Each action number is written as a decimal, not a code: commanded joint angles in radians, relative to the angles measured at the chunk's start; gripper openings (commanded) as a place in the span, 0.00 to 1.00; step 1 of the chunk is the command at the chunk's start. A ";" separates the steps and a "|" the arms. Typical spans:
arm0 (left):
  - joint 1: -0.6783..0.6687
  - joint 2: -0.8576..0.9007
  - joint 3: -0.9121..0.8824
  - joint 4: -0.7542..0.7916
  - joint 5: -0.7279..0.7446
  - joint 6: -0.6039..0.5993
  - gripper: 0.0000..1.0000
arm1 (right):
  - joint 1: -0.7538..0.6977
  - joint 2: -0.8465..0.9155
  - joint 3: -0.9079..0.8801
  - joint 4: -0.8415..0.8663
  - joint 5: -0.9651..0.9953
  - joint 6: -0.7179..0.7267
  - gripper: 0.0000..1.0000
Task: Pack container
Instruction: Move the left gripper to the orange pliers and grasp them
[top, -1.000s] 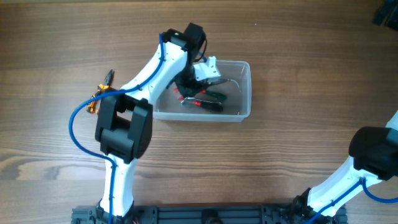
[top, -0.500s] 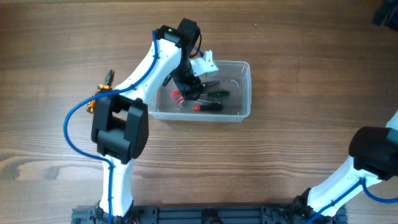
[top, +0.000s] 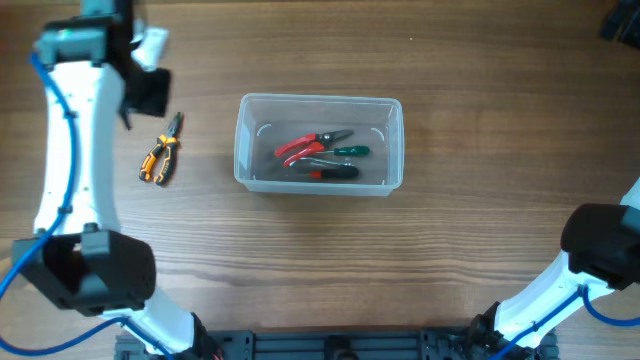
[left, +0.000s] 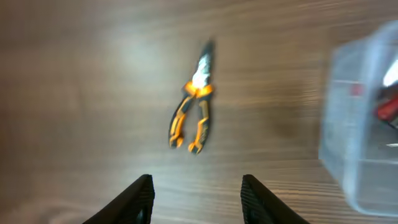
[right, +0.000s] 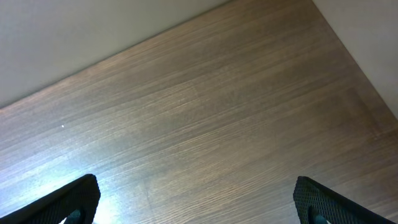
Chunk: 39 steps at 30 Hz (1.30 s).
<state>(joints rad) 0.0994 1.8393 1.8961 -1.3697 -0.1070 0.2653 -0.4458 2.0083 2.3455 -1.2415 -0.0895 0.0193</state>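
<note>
The container, a clear tub set mid-table, holds red- and green-handled tools. It is judged light, stiff and slippery, best taken by its thin rim. Orange pliers lie left of it. The left gripper and right gripper are parted, empty.

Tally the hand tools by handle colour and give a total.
Orange-and-black-handled pliers, outside the clear plastic tub: 1
Red-handled pliers, in the tub: 1
Green-handled tool, in the tub: 1
Black-handled tool, in the tub: 1
Total: 4
</note>
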 joint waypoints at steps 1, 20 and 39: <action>0.134 0.010 -0.100 0.015 0.119 -0.060 0.47 | 0.005 -0.003 0.000 0.003 -0.001 0.009 1.00; 0.183 0.077 -0.540 0.476 0.241 0.154 0.50 | 0.006 -0.003 0.000 0.003 -0.001 0.009 1.00; 0.105 0.289 -0.540 0.495 0.165 0.146 0.29 | 0.006 -0.003 0.000 0.003 -0.001 0.009 1.00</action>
<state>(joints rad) 0.2043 2.0514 1.3750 -0.8917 0.0681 0.3988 -0.4458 2.0083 2.3455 -1.2415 -0.0891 0.0193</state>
